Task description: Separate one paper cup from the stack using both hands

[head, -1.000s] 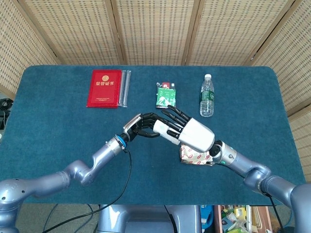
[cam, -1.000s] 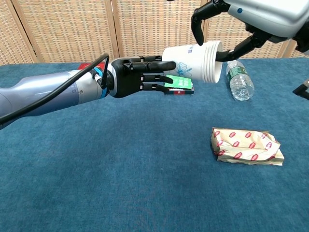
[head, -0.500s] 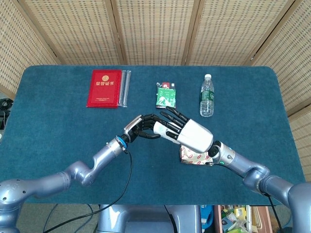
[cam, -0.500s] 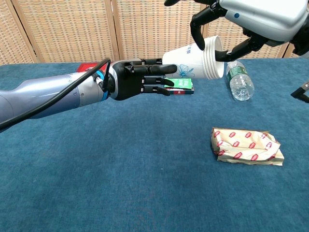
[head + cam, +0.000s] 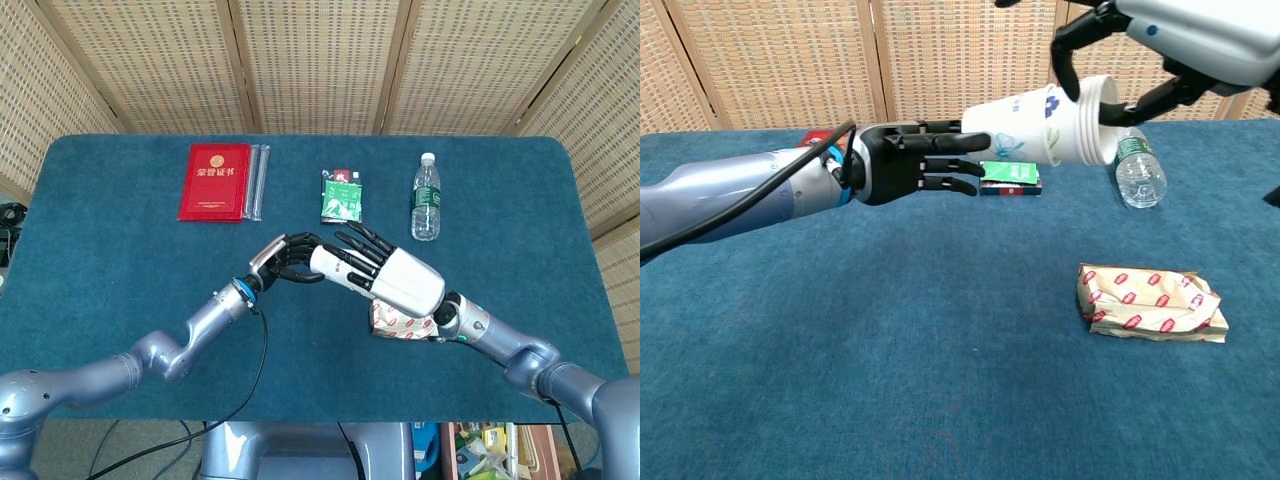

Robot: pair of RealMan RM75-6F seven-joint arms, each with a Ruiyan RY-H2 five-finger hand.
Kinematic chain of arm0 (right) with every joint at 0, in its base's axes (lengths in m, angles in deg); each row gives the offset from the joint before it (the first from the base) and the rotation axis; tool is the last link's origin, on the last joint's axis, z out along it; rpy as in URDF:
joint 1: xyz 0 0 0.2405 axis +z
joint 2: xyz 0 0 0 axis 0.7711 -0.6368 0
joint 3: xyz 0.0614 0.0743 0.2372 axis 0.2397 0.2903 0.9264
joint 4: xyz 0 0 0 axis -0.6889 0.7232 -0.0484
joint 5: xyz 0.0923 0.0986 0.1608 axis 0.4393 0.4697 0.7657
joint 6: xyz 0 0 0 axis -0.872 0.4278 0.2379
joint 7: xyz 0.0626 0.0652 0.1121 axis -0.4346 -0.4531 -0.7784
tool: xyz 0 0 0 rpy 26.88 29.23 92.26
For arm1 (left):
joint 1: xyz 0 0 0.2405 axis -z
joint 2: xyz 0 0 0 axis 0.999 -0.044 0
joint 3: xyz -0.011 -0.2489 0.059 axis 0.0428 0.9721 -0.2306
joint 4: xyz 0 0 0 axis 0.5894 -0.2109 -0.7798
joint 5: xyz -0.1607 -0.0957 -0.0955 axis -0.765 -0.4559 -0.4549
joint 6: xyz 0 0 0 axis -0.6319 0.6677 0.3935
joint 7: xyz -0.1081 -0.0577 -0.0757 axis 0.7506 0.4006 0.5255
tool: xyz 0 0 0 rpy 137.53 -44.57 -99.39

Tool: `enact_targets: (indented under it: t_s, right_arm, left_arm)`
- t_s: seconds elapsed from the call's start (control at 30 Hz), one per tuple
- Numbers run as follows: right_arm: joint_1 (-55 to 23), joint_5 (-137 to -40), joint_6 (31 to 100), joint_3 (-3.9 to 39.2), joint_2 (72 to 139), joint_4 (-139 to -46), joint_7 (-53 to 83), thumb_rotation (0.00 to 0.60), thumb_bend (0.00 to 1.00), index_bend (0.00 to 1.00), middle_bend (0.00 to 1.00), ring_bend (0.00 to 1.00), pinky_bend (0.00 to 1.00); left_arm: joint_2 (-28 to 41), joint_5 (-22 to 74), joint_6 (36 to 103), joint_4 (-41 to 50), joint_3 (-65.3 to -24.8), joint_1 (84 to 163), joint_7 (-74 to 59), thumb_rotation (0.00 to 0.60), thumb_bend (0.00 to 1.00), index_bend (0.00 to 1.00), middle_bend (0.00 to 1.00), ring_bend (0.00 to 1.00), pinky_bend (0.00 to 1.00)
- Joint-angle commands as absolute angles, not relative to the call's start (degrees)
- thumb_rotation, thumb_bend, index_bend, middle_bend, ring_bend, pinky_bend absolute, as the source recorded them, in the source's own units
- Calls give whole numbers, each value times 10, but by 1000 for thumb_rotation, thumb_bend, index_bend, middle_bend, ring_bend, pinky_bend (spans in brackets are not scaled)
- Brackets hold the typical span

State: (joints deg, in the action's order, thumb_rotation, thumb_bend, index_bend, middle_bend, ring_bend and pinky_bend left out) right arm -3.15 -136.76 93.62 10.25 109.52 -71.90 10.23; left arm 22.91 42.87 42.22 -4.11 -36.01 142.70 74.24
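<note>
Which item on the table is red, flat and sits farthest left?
The red certificate booklet with gold lettering, at the table's far left. The green packet and clear plastic water bottle lie further right; the red-and-white wrapped package is nearest.

Blue-carpeted table [image 5: 120, 260] with red booklet [image 5: 214, 181], green packet [image 5: 341, 197], water bottle [image 5: 426, 197], wrapped packet [image 5: 1152, 303].
</note>
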Motion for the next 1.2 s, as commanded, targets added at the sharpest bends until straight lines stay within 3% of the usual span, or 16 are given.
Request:
enact_targets:
  t_s: [0.03,0.27,0.43,0.73,0.93,1.2]
  right_arm:
    - [-42,-1369,950,96,1087,-715,100,600,522,661,218,15,46]
    - [-63,-1377,971,79,1056,-707,104,600,522,661,218,16,46]
    - [-68,-1387,959,61,1025,-698,113,600,522,664,219,18,46]
    - [-41,-1434,869,13,955,-714,174,600,522,665,225,30,49]
    - [-2,-1477,773,-19,925,-749,248,600,522,665,218,31,52]
    - [19,-1479,687,-22,932,-797,316,600,522,665,216,37,52]
  left_arm:
    - [225,430,422,-50,-363,1422,748,600,130,537,507,447,458]
    - [190,449,432,-93,-383,1399,762,600,131,537,506,447,458]
    - [156,481,465,-139,-415,1382,696,600,131,537,506,447,458]
    - [103,504,532,-219,-466,1340,371,600,131,538,507,447,458]
    - [91,466,546,-205,-469,1305,194,600,132,538,507,447,458]
    - [107,435,541,-203,-471,1283,120,600,133,538,505,441,458]
